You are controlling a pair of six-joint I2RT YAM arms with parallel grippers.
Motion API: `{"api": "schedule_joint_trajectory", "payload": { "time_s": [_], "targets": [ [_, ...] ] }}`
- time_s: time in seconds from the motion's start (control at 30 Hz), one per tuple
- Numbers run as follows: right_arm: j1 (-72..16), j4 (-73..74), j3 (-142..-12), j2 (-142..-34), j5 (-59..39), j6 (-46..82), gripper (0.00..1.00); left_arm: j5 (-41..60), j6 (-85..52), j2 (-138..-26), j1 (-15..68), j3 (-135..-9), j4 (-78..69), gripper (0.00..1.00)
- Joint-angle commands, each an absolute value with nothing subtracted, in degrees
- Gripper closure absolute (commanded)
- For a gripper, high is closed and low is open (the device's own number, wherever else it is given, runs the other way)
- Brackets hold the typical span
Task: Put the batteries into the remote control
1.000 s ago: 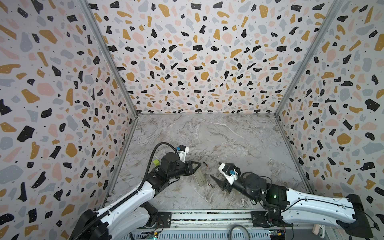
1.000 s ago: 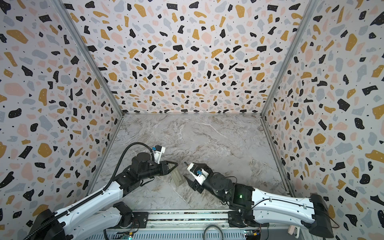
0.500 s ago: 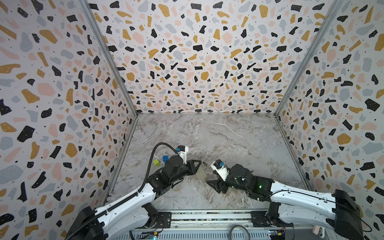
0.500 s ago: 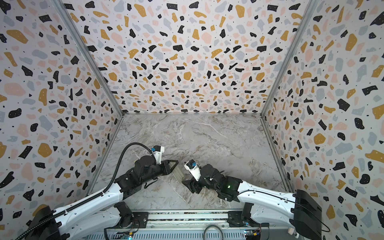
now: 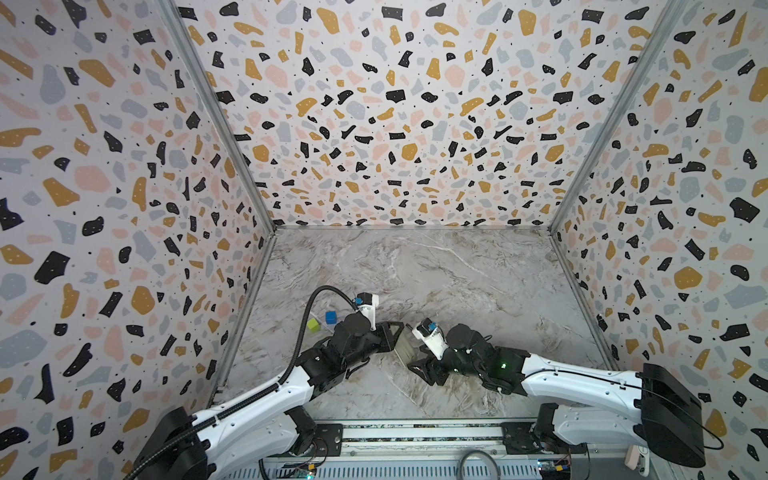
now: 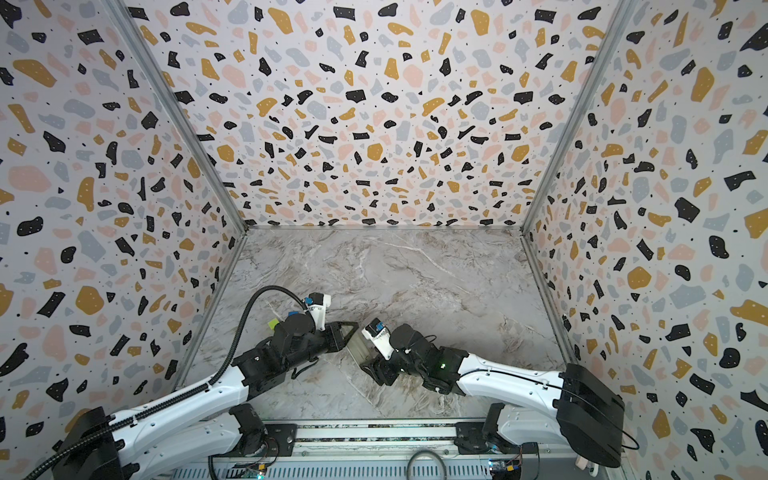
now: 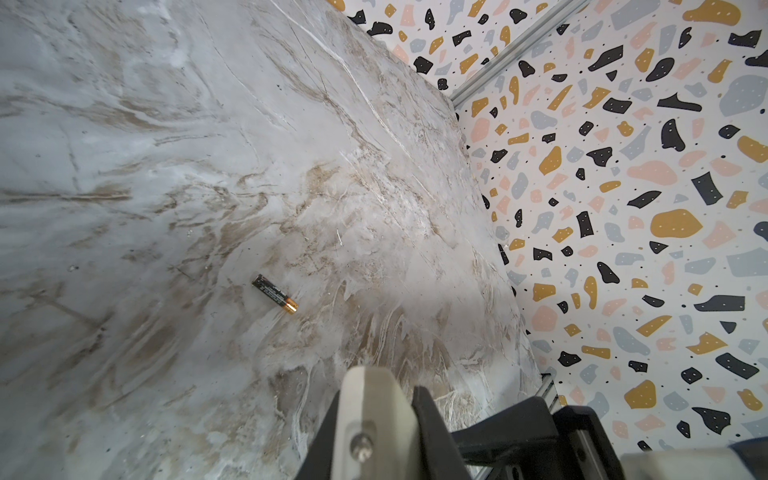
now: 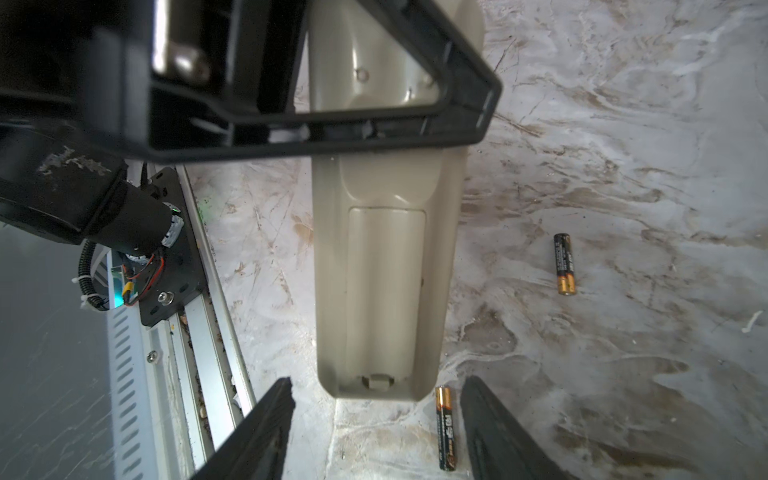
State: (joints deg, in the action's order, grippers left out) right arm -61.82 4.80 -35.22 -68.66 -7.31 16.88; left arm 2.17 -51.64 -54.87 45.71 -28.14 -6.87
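Showing two batteries (image 8: 564, 264) (one remote control (image 8: 386, 291))

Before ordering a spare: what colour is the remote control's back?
Plain beige remote control; best in right wrist view.

We had our left arm (image 5: 266, 399) stretched low toward the middle, its gripper (image 5: 395, 336) clamped on the remote control (image 5: 404, 350). Our right arm (image 5: 573, 384) reached in opposite, its gripper (image 5: 420, 368) angled down (jaws spread apart).

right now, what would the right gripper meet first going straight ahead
Probably the near end of the remote control, straight ahead between the fingers; the battery beside it looks lower, depth unclear.
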Motion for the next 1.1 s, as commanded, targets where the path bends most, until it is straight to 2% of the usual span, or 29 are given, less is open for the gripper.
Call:
{"api": "schedule_joint_trajectory", "payload": {
  "time_s": [0.0,0.73,1.07],
  "targets": [
    [-61.62,6.65,-37.36,-68.20,-7.36,17.69,0.34,0.92,-51.06,-54.85,46.38,-29.36,-9.52,1.00],
    [-60.91,8.43,-36.30,-70.62,-8.44,17.80,0.44,0.45,-51.06,-56.92,48.18,-30.06,-10.99,1.00],
    [-60.91,8.44,-36.29,-71.62,-9.57,17.90,0.53,0.00,-51.24,-56.00,48.33,-29.61,-11.13,1.00]
  ]
}}
